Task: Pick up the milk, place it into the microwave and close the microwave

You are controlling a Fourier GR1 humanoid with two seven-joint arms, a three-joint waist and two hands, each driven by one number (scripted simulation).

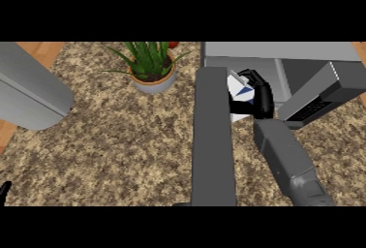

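Observation:
The milk carton (238,88), white with a blue patch, is held upright in front of the left part of the microwave (286,52). My right hand (262,97) is shut on the carton, its fingers curled over the carton's top and right side. The microwave's door (325,94) stands open, swung out to the right, and the dark cavity (306,77) shows behind it. A long grey arm section (213,140) runs up the middle of the view and hides the carton's left edge. Only a black fingertip of my left hand (4,190) shows, resting at the lower left edge.
A potted green plant (152,77) stands left of the microwave at the back. A large grey rounded object (28,92) lies at the far left. The speckled counter (114,150) stretches between them, and a wooden edge shows at the left.

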